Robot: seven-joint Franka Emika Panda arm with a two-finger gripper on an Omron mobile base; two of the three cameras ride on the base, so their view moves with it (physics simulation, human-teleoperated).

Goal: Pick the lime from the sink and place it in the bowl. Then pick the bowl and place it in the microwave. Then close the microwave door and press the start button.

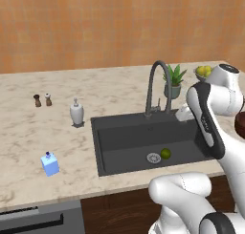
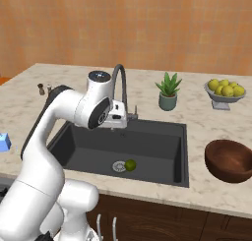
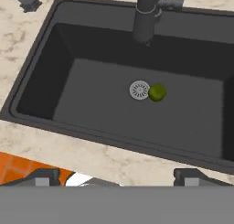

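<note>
The lime [image 3: 157, 92] lies on the floor of the dark sink [image 3: 91, 109], touching the right side of the silver drain ring. It shows too as the small green lime [image 1: 165, 154] [image 2: 130, 165] in both base views. My gripper [image 3: 118, 178] hangs above the sink's front edge, well above the lime, open with nothing between its fingers. The hand [image 2: 117, 114] sits well in front of the faucet, toward the sink's front edge. The reddish-brown bowl [image 2: 229, 159] stands empty on the counter right of the sink. The microwave and its door are out of view.
A tall arched faucet [image 2: 120, 87] rises behind the basin, well beyond my hand. A potted plant [image 2: 168, 91] and a grey dish of lemons [image 2: 225, 91] stand at the back right. A soap dispenser [image 1: 76, 112], two shakers [image 1: 37, 100] and a blue carton [image 1: 50, 164] sit left of the sink.
</note>
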